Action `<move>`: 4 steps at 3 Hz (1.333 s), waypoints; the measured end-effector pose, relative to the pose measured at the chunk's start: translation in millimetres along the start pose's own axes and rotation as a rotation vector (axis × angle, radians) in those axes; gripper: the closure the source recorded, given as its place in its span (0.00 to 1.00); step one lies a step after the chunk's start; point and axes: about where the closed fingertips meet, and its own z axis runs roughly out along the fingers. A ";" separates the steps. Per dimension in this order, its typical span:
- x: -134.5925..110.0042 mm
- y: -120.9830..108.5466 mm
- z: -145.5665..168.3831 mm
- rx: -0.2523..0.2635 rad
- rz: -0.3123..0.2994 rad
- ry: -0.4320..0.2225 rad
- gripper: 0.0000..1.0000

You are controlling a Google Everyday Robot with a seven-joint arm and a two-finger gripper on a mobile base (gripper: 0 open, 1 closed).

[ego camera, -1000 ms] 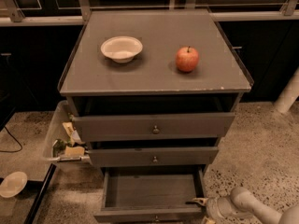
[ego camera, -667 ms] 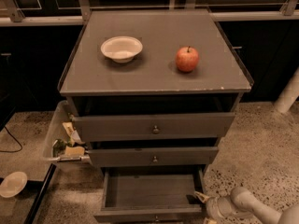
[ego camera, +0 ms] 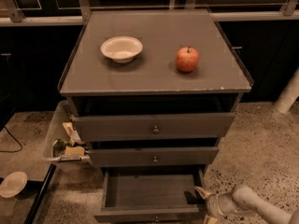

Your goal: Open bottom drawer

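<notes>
The grey cabinet has three drawers. The bottom drawer (ego camera: 150,193) is pulled far out and its empty inside shows; its front (ego camera: 149,214) lies at the lower edge of the view and the knob barely shows. My gripper (ego camera: 205,203) is at the drawer's right front corner, low at the right, with the white arm (ego camera: 254,205) coming in from the lower right. The top drawer (ego camera: 154,126) and middle drawer (ego camera: 154,156) are each slightly out.
On the cabinet top (ego camera: 154,76) stand a white bowl (ego camera: 121,48) and a red apple (ego camera: 187,59). A bin of scraps (ego camera: 65,141) sits at the cabinet's left. A white plate (ego camera: 13,184) lies on the floor at left. A white post (ego camera: 288,94) stands at right.
</notes>
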 end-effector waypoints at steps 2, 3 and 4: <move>-70.3 -28.1 -74.8 0.076 -0.139 0.069 0.00; -95.2 -39.6 -106.6 0.107 -0.197 0.086 0.00; -96.6 -41.5 -109.6 0.109 -0.202 0.089 0.00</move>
